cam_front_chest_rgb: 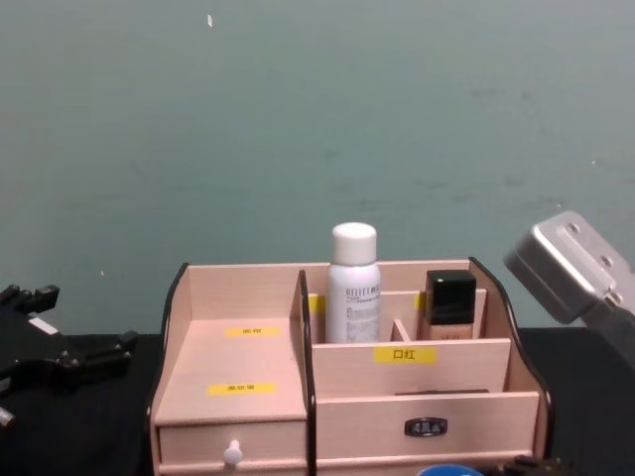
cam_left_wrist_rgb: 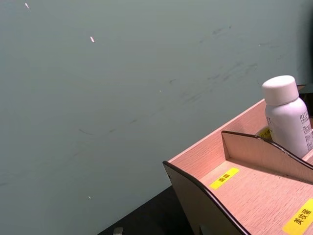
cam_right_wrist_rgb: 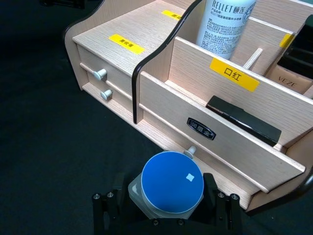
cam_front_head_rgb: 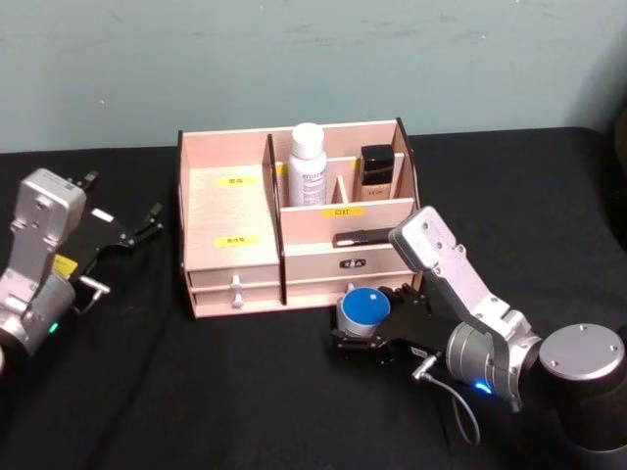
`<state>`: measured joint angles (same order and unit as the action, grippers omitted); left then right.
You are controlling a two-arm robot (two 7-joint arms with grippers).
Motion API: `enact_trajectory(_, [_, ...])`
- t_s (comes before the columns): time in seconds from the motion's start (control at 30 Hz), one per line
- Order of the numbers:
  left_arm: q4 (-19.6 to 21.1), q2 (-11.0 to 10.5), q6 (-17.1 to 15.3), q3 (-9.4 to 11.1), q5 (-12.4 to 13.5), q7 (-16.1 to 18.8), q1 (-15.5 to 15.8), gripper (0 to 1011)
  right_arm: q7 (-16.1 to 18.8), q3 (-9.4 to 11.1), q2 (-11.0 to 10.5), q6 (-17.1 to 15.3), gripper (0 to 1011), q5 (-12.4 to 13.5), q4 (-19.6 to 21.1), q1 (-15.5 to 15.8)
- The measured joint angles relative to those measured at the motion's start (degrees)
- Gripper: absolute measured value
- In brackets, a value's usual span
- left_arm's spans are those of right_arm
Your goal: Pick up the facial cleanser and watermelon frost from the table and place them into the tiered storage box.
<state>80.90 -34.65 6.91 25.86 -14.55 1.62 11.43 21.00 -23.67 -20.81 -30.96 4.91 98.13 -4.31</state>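
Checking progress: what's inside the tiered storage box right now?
The facial cleanser stands in a rear compartment, a black-capped bottle beside it, a flat black item lower down. The shut drawers hide their contents. The right gripper is open around the watermelon frost outside.

White facial cleanser [cam_front_head_rgb: 308, 164] stands upright in the tiered storage box's [cam_front_head_rgb: 227, 211] back compartment; I see blue-lidded watermelon frost [cam_front_head_rgb: 363, 309] upright just before its front, between my right gripper's open fingers.

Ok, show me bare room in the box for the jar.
Free: left shelf, between left wall and centre divider of the tiered storage box. Crowded: back right, facial cleanser beside black-capped bottle; dark flat item in the front tray.
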Motion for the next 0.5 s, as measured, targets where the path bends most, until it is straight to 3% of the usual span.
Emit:
enact_trajectory(0.13, [0.00,0.00,0.00,0.00,0.00,0.00,0.00,1010,-0.02,0.01,-0.01,0.00,997,0.01,0.05,0.00])
enact_trajectory(0.5, [0.00,0.00,0.00,0.00,0.00,0.00,0.00,1010,-0.06,0.05,-0.04,0.07,874,0.19,0.18,0.03])
